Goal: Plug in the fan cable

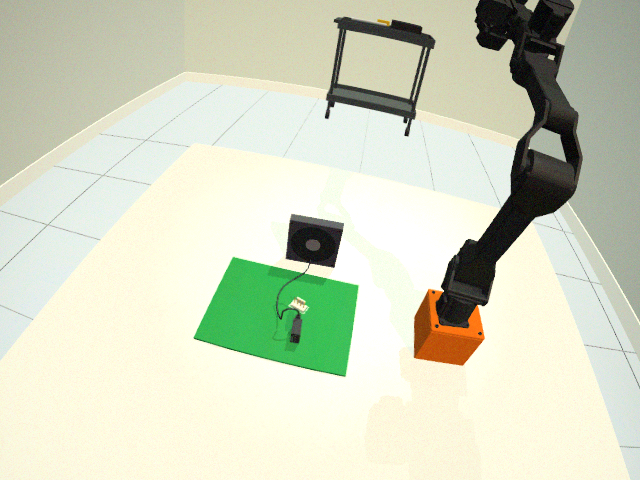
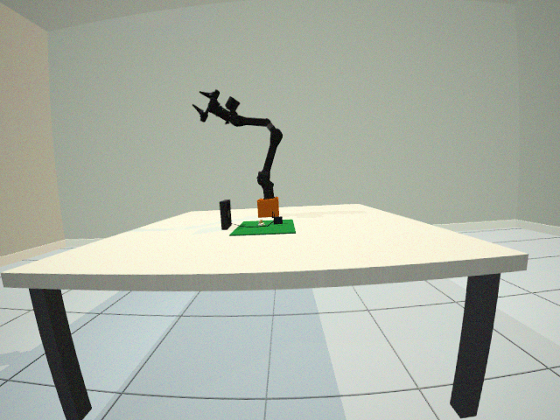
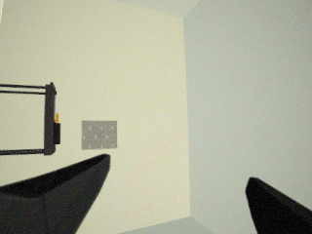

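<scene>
A green board [image 1: 242, 310] [image 2: 253, 230] lies flat on the table. A small white four-pin header [image 1: 300, 307] [image 2: 261, 223] stands on it. The dark plug [image 1: 296, 329] [image 2: 277, 220] lies on the board just in front of the header, apart from it. A thin black cable [image 1: 287, 287] runs from the plug to the black square fan [image 1: 314, 240] [image 2: 224, 213], which stands upright at the board's far edge. My gripper [image 2: 202, 103] [image 3: 177, 173] is open and empty. It is raised high above the table, far from the plug, and points at the room's walls in the wrist view.
The arm rises from an orange base block [image 1: 447, 335] [image 2: 268, 206] to the right of the board. A dark shelf cart [image 1: 379, 72] [image 3: 49, 119] stands on the floor beyond the table [image 1: 155, 413] [image 2: 316, 253].
</scene>
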Robot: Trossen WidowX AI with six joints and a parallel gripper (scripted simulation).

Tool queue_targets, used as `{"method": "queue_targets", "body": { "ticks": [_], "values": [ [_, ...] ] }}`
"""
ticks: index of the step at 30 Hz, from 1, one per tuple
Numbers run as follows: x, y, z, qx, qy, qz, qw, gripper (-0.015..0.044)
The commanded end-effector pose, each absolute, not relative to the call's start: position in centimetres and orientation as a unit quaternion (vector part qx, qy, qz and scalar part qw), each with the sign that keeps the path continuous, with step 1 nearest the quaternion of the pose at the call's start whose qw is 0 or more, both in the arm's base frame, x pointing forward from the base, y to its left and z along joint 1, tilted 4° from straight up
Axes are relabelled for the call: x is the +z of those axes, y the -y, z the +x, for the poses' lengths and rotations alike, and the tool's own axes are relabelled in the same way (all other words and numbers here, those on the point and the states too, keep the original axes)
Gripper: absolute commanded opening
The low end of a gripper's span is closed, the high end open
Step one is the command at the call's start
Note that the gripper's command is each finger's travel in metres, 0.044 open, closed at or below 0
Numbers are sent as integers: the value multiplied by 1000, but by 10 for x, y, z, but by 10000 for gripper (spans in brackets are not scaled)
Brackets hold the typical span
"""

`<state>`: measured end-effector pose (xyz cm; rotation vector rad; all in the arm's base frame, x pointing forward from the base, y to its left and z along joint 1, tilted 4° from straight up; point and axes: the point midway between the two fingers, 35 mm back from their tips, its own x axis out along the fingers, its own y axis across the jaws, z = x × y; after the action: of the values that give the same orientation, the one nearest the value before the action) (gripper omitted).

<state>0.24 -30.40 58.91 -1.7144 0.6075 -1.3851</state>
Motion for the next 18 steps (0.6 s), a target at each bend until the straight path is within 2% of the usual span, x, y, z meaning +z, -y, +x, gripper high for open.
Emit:
{"method": "queue_targets", "body": {
  "ticks": [1, 7, 18],
  "values": [
    [589, 304, 2, -551, -242, -682, 415, 426],
    [583, 309, 8, -551, -231, -670, 440, 440],
    [499, 358, 106, -489, -122, -454, 735, 440]
  ]
}}
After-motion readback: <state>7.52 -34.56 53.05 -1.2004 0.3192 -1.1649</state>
